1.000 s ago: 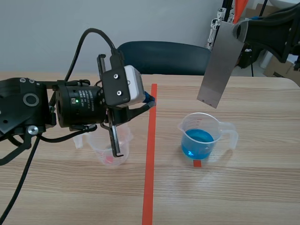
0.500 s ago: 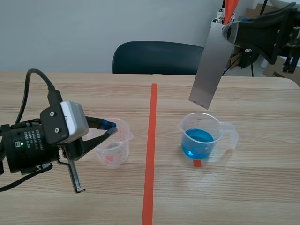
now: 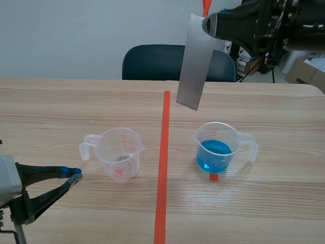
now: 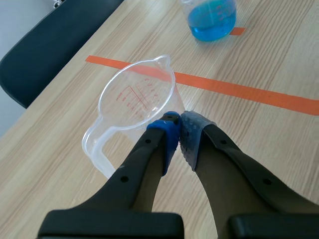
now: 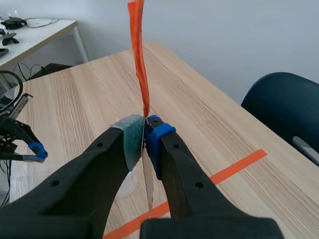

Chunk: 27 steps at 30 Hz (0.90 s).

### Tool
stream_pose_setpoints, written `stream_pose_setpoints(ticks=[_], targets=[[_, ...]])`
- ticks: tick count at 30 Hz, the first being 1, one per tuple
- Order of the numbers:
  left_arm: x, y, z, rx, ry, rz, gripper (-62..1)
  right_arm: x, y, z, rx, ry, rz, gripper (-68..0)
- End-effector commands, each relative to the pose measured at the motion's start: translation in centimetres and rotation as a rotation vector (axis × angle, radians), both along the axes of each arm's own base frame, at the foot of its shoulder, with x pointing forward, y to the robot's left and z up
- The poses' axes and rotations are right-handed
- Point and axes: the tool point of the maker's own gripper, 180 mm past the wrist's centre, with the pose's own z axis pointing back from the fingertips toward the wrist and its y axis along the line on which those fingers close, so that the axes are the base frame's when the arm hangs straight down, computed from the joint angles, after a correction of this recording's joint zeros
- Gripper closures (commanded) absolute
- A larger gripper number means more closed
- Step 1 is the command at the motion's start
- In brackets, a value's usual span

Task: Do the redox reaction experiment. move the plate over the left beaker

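Hanging plate: we see the flat grey metal plate [image 3: 194,68] held in the air by its top end, slightly tilted, its lower edge just right of the orange-red tape line [image 3: 162,168]; it is not over the left beaker. In the right wrist view it shows edge-on [image 5: 148,191].
Right gripper [image 3: 207,24]: raised at the far right, its jaws pinch the plate's top [image 5: 144,137].
Left beaker: the clear empty plastic beaker with red markings [image 3: 120,152] stands left of the tape, just ahead of the left gripper [image 4: 137,97].
Left gripper [image 3: 71,175]: low at the near left, its pads pressed together on nothing [image 4: 179,127], apart from the beaker.
Right beaker: we mark the clear beaker of blue liquid [image 3: 218,147] right of the tape, nearer than the plate's lower edge.
Support: a wooden table [image 3: 279,203].
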Motion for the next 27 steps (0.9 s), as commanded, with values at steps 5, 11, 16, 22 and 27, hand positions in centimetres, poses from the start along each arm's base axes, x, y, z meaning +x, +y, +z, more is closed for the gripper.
stream_pose_setpoints(ticks=[5, 11, 16, 22, 27], targets=[[-2.0, 0.1, 0.9, -0.073, -0.001, -0.001, -4.0, 0.5, 2.2, 2.9, 0.036, -0.069, 0.042, -0.6], [-3.4, 0.2, 0.6, -0.116, 0.001, 0.061, -4.0, 0.1, 4.8, 2.8, 0.04, -0.058, 0.093, -0.6], [-4.0, 0.6, -0.5, -0.177, 0.029, 0.162, -4.0, -0.5, 6.9, 1.9, 0.006, -0.048, 0.139, -0.6], [-4.9, 1.7, -1.7, -0.257, 0.027, 0.278, -4.0, -1.1, 9.0, 1.7, -0.004, -0.051, 0.178, -0.6], [-5.8, 2.8, -1.7, -0.343, -0.013, 0.362, -4.0, -1.0, 10.7, 1.7, -0.002, -0.047, 0.171, -0.6]])
